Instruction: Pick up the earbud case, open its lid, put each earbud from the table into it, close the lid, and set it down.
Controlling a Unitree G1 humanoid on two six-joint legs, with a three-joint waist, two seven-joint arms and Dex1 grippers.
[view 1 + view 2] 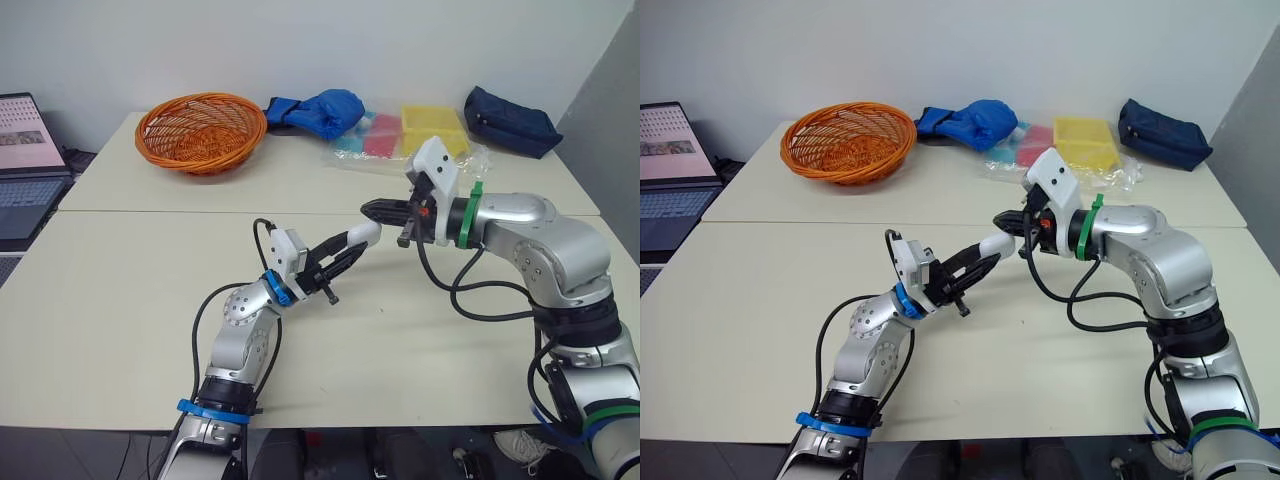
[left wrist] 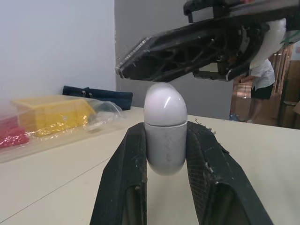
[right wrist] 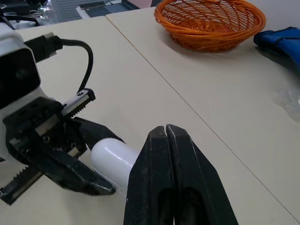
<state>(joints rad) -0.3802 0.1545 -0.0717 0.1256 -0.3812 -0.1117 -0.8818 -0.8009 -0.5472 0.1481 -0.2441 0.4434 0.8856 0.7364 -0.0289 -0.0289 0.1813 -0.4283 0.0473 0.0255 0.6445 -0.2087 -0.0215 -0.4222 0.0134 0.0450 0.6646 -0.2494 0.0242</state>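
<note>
A white, capsule-shaped earbud case with its lid down is held above the middle of the table. My left gripper is shut on the case's lower half, and the rounded lid end sticks out past its fingers. My right gripper is shut, its two fingers pressed together with nothing seen between them. Its tip hangs just above and beside the lid end, close to it. In the right wrist view the case lies right by my right gripper's tip.
At the back stand an orange wicker basket, a blue cloth, a yellow box in clear plastic and a navy pouch. A laptop sits at far left. A seam joins two tables.
</note>
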